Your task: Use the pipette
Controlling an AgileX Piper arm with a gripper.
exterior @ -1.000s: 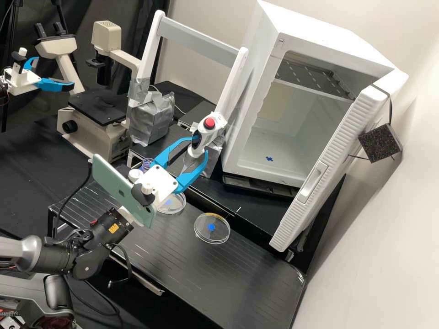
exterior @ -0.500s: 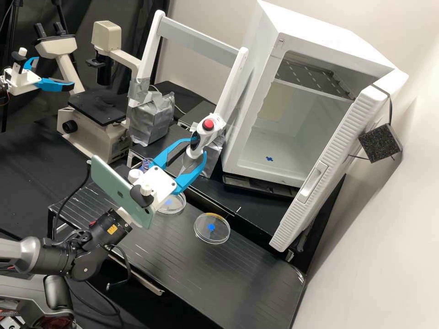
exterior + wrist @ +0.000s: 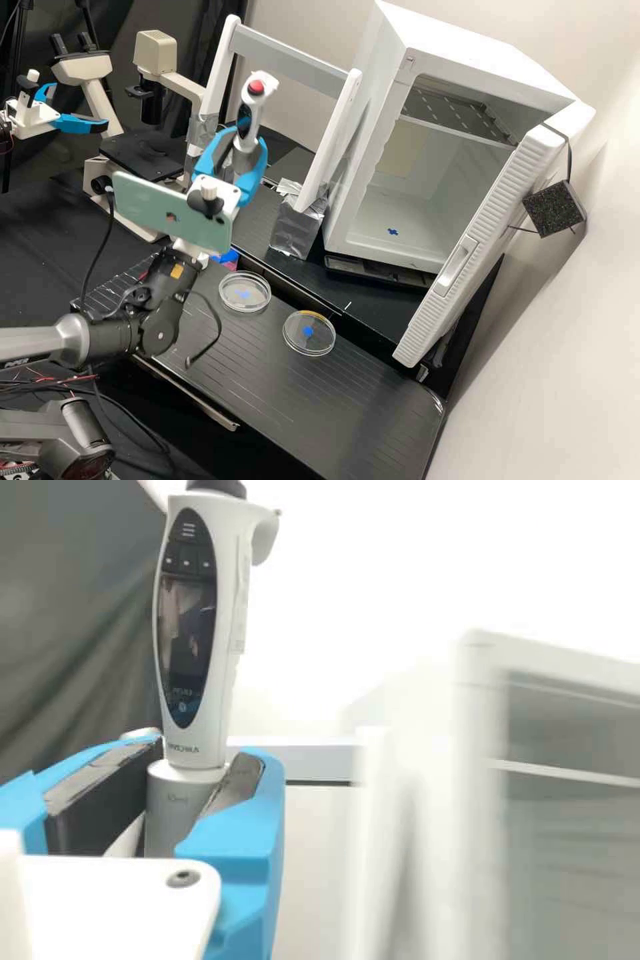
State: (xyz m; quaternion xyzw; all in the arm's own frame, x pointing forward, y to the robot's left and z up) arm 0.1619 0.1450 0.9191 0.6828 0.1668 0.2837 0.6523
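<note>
In the high view my gripper (image 3: 244, 148) is shut on the white and grey pipette (image 3: 248, 127), above the bench near the white frame. The pipette's red button (image 3: 255, 87) faces up; its lower end is hidden behind the fingers and phone. In the wrist view the gripper (image 3: 196, 772) has its dark pads on both sides of the grey collar of the pipette (image 3: 228, 620), which stands nearly upright with its screen showing. Two clear round dishes, one (image 3: 245, 301) nearer the wrist and one (image 3: 309, 343) farther right, lie on the black tray (image 3: 280, 393), blue marks at their middles.
The white frame (image 3: 349, 107) stands behind the gripper, its feet in silver-taped blocks (image 3: 293, 230). A microscope (image 3: 157, 50) is at the left, an incubator (image 3: 373, 220) with its door open at the right. A blue and pink thing (image 3: 227, 258) shows behind the wrist.
The gripper has carried the pipette up and leftward in the high view, away from the frame's right leg. The wrist and phone have turned with it, uncovering the nearer dish.
</note>
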